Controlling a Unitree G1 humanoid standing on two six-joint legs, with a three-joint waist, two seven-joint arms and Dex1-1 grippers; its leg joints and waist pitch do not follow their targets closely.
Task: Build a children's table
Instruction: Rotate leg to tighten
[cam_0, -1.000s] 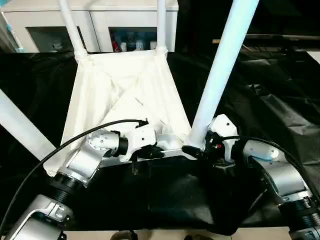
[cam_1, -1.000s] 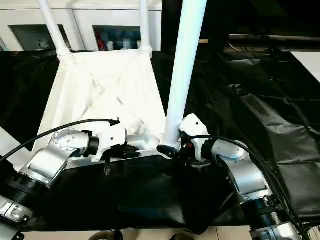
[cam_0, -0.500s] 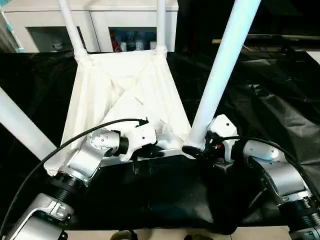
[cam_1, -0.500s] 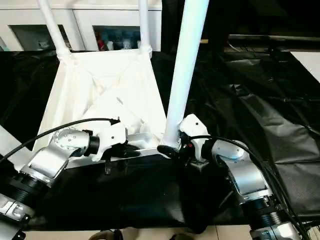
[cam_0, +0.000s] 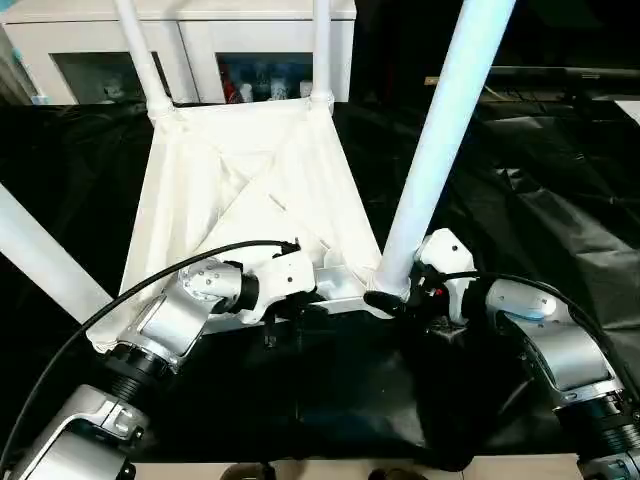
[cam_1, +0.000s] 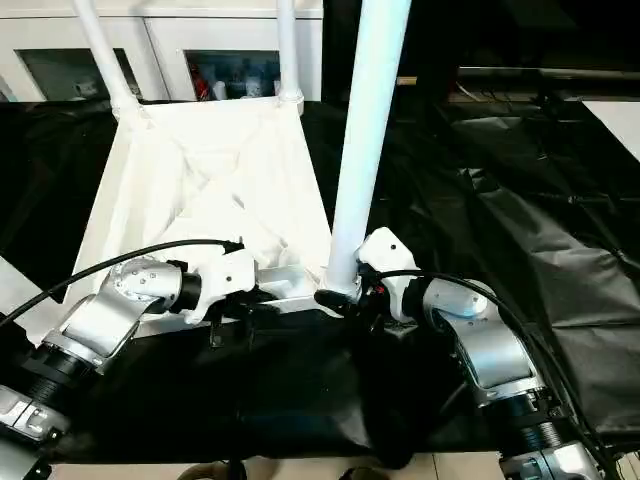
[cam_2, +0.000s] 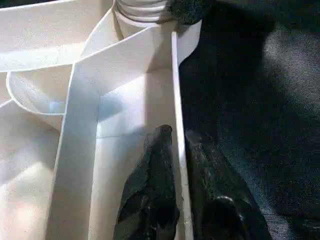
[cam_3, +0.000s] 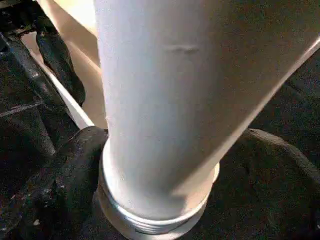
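One white tabletop (cam_0: 250, 200) is lying upside down on a black sheet (cam_0: 540, 200). Its ribbed underside is facing up, with crossing ribs in the middle.

Four white legs are showing. Two thin-looking ones are standing up in the far corners: the far left leg (cam_0: 140, 60) and the far right leg (cam_0: 321, 50). One big leg (cam_0: 440, 150) is rising from the near right corner, leaning a little toward the right. One more leg (cam_0: 45, 262) is sticking out at the near left corner, slanting up and away to the left.

There are two silver arms, one on each side, both reaching in toward the near edge of the tabletop.

The left gripper (cam_2: 179, 150) is pinching the thin near wall of the tabletop. One black finger is sitting inside the wall and the other outside, so it is closed tight on the tabletop edge. In the head view, the left gripper (cam_0: 300, 300) is lying low and pointing toward the right gripper.

The right gripper (cam_0: 385, 300) is sitting at the foot of the big leg. In the right wrist view, one black finger (cam_3: 65, 185) is pressing against the ringed bottom of the leg, just above the corner socket. The other finger is on the other side of the leg, but I cannot tell how tight the gripper is, or whether it is closed on the leg at all.

A white cabinet (cam_0: 190, 50) is standing behind the tabletop.
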